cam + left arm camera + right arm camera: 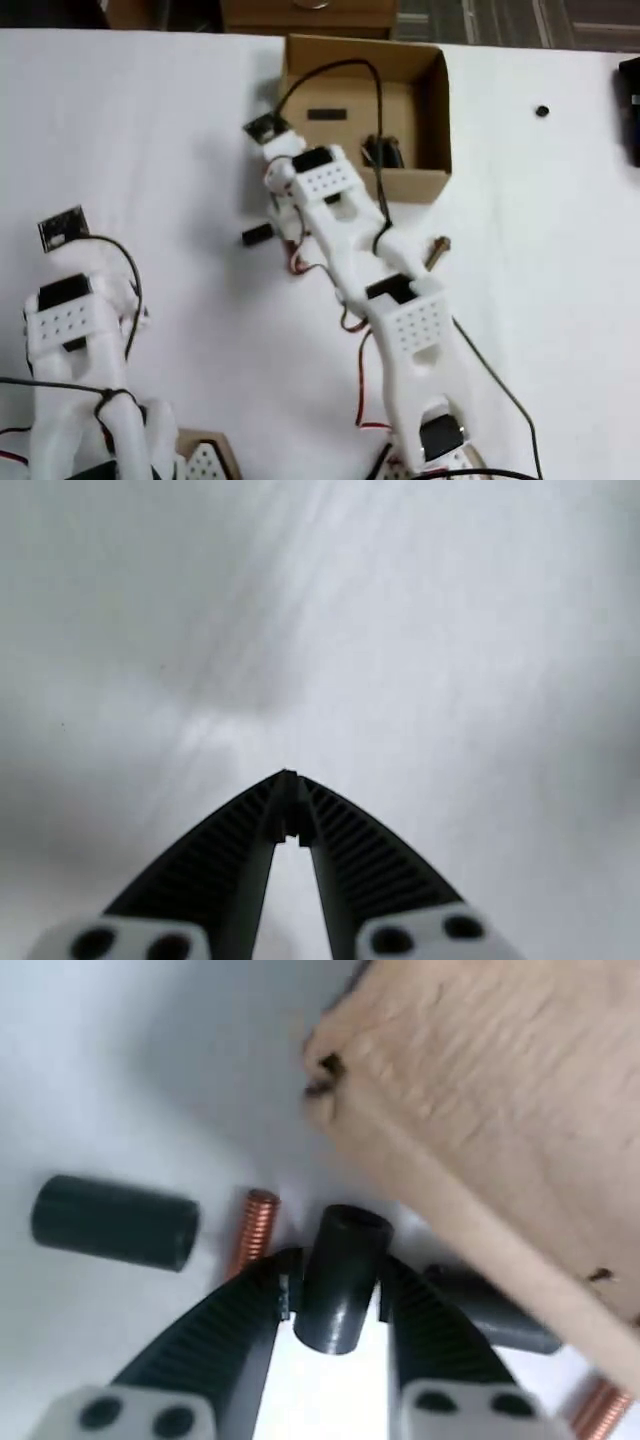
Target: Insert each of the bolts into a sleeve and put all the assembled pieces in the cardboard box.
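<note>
My right gripper [335, 1275] is shut on a black sleeve [346, 1240], held upright just off the white table beside the cardboard box [480, 1110]. A copper bolt [250, 1228] lies close by its fingers, and a second black sleeve [115, 1222] lies on its side farther out. A third sleeve [495, 1312] and another bolt [600, 1408] rest by the box wall. From above, the right arm [330, 195] stretches to the box's [420, 185] near left corner, with a sleeve [257, 235] beside it. My left gripper [287, 780] is shut on nothing, above bare table.
A brass-coloured bolt [437, 250] lies right of the right arm. A dark piece [385, 152] sits inside the box. A small black object [541, 111] is far right on the table. The left arm [70, 320] stands at the lower left.
</note>
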`<action>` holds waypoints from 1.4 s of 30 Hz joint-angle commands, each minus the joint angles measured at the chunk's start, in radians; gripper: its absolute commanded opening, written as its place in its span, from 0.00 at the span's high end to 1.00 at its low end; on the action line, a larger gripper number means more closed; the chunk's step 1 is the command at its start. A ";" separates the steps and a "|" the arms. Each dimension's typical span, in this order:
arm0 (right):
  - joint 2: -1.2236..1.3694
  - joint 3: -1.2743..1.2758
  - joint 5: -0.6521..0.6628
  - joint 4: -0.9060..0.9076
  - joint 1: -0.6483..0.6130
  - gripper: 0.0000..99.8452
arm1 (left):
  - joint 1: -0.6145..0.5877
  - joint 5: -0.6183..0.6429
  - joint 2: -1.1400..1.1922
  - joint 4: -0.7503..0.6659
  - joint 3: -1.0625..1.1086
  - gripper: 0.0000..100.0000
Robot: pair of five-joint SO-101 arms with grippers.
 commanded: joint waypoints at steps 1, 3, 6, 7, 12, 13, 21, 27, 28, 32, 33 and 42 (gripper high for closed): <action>0.010 -0.021 -0.005 -0.015 0.001 0.97 | -0.005 -0.002 -0.014 0.008 -0.007 0.98; 0.010 -0.021 -0.006 -0.005 0.001 0.98 | -0.005 -0.002 -0.014 0.003 -0.010 0.98; 0.001 -0.026 -0.006 0.016 0.001 0.98 | -0.002 0.000 -0.014 0.020 -0.067 0.98; -0.013 -0.032 -0.006 0.025 0.001 0.98 | -0.002 0.000 -0.014 0.046 -0.104 0.98; -0.157 -0.060 -0.006 0.091 -0.001 0.98 | 0.080 -0.204 -0.011 0.167 -0.334 0.95; -0.193 -0.061 -0.006 0.104 0.001 0.98 | 0.114 -0.269 -0.009 0.189 -0.387 0.93; -0.501 -0.058 -0.006 0.249 0.127 0.98 | 0.364 -0.043 -0.005 0.319 -0.602 0.88; -0.662 -0.057 0.002 0.317 0.314 0.98 | 0.701 0.334 0.107 0.222 -0.610 0.88; -0.679 -0.057 0.003 0.329 0.341 0.98 | 0.723 0.370 0.147 0.181 -0.618 0.88; -0.716 -0.057 0.003 0.366 0.420 0.98 | 0.746 0.428 0.339 0.055 -0.671 0.88; -0.720 -0.057 0.003 0.369 0.432 0.98 | 0.752 0.453 0.396 0.031 -0.682 0.88; -0.734 -0.057 0.003 0.389 0.466 0.98 | 0.807 0.608 0.879 0.008 -0.943 0.88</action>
